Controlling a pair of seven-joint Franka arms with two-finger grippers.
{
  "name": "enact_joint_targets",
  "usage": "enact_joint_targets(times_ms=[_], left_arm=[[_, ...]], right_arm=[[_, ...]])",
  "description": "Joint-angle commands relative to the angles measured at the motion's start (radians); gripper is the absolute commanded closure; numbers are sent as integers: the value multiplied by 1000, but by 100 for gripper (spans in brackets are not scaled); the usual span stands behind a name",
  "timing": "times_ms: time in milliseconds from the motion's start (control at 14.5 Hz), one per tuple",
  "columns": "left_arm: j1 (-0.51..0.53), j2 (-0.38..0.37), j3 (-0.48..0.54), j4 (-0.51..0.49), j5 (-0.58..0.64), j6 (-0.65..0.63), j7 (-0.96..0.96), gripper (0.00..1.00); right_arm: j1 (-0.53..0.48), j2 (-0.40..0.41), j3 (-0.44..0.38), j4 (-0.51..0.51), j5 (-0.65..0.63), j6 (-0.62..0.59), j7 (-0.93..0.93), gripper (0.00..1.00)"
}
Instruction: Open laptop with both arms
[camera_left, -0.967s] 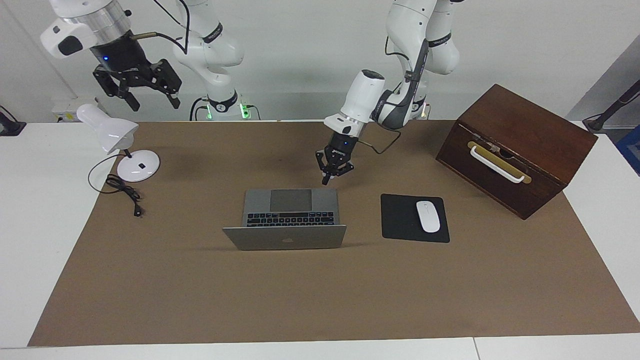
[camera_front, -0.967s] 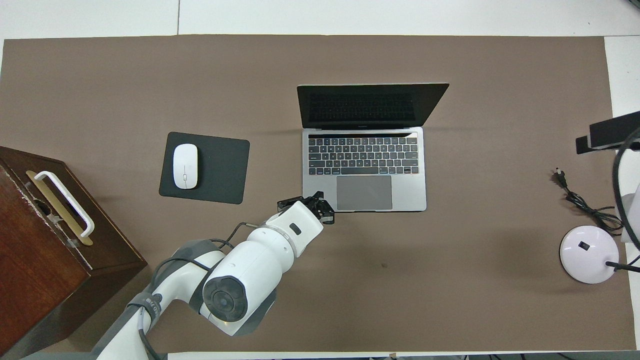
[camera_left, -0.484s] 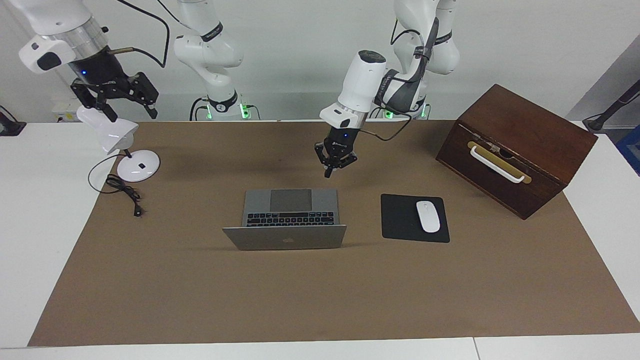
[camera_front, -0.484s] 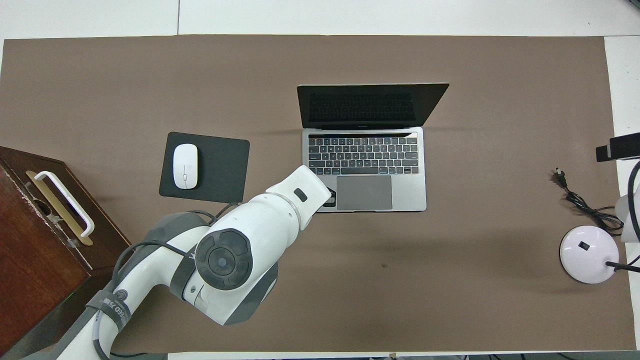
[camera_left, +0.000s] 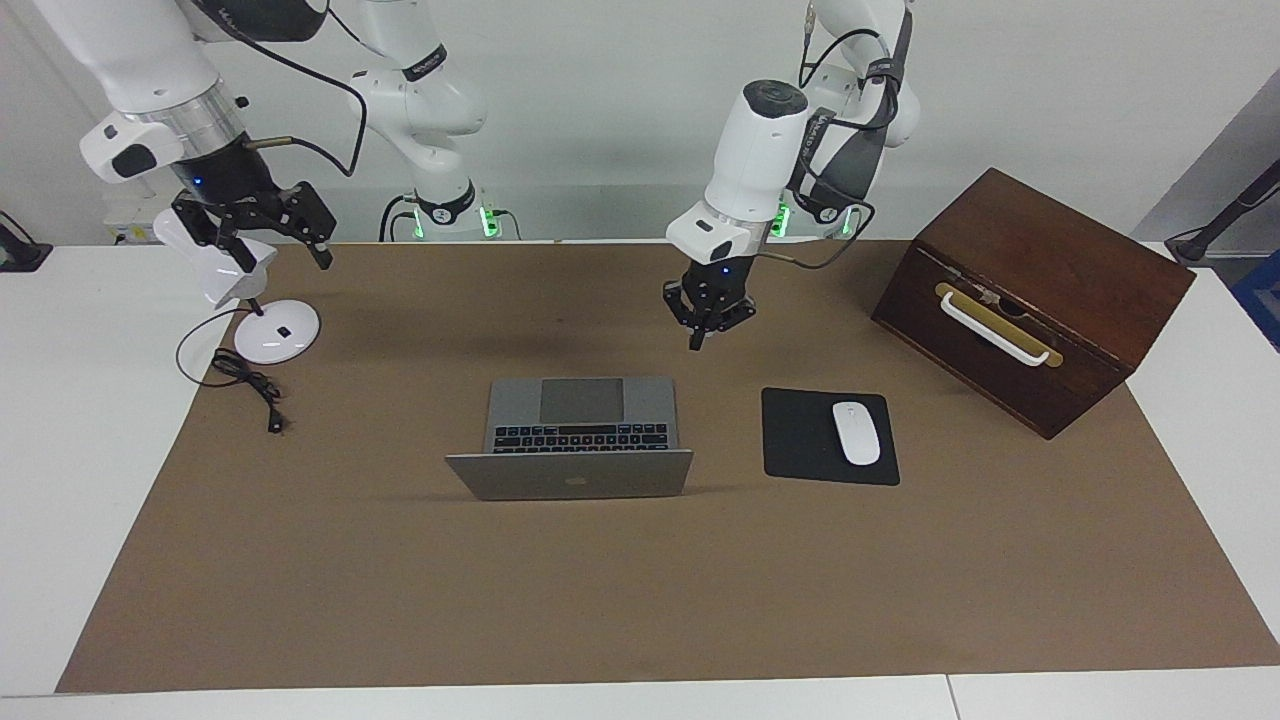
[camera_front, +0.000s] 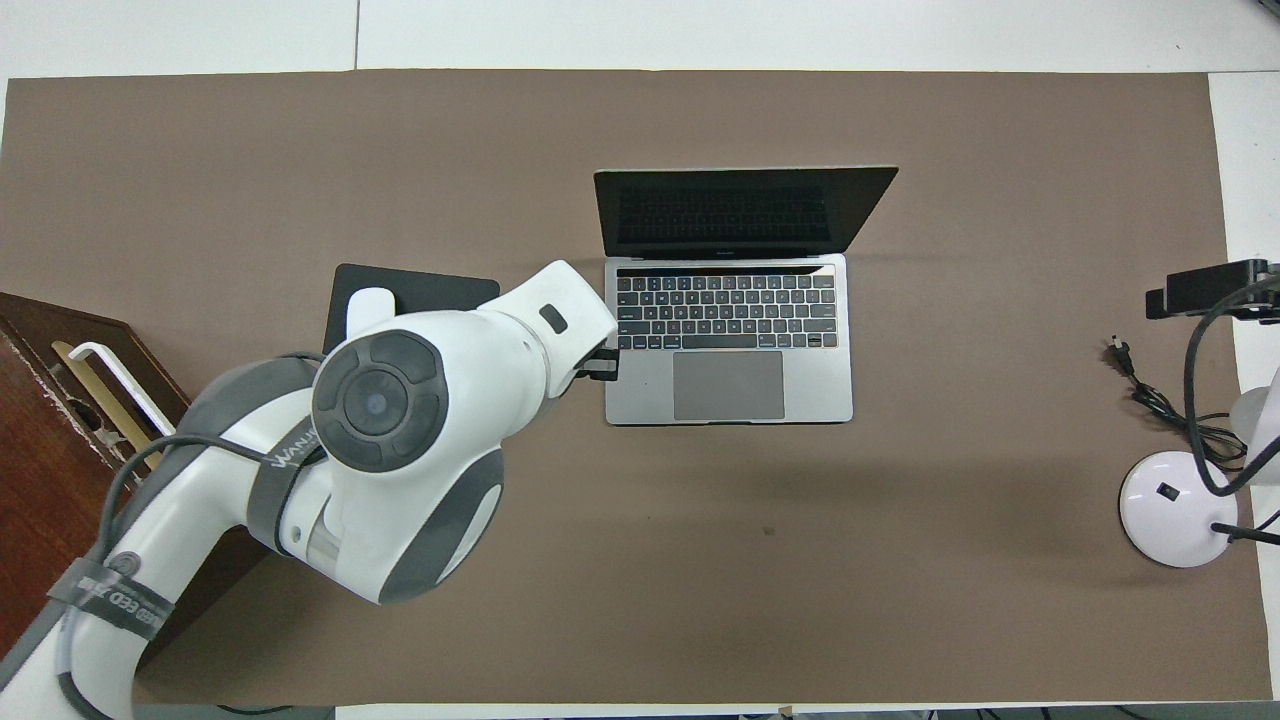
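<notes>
Hiding most of the mouse (camera_front: 366, 305), the left arm (camera_front: 400, 450).

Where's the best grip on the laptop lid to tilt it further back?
Pinch the free top edge of the laptop lid, near a corner, coming down from above. The lid stands raised off the keyboard, so that thin edge is exposed with room on both faces for fingers, and it lies farthest from the hinge.

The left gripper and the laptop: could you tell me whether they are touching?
Apart. In the facing view the left gripper hangs shut in the air above the brown mat, with bare mat showing between its tips and the open laptop.
</notes>
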Motion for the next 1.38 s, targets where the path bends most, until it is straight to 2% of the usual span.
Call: enact_joint_targets(times_ms=[0,138,553,622,691,760,1105,1312], left_arm=[[55,-20,-4,67,14,-160,85,100],[98,-49,-4,71,14,-239,166,100],[220,-121,-4,76,14,-371,290,100],[234,-132,-4,76,15,-386,294,69],[237,-138,-3,76,15,-398,294,29],[250,-144,6,76,17,-409,295,0],[324,-181,43,81,17,-440,317,0],[447,-190,45,102,17,-481,318,0]], right_arm=[[29,-11,9,-19,-2,20,77,0],[47,-9,9,-14,-2,18,102,0],[75,-9,11,-8,6,21,125,0],[75,-9,11,-9,3,21,125,0],[75,-9,11,-11,2,21,125,0],[75,-9,11,-15,2,20,125,0],[72,-8,11,-17,1,13,125,0],[69,-9,11,-15,1,3,122,0]])
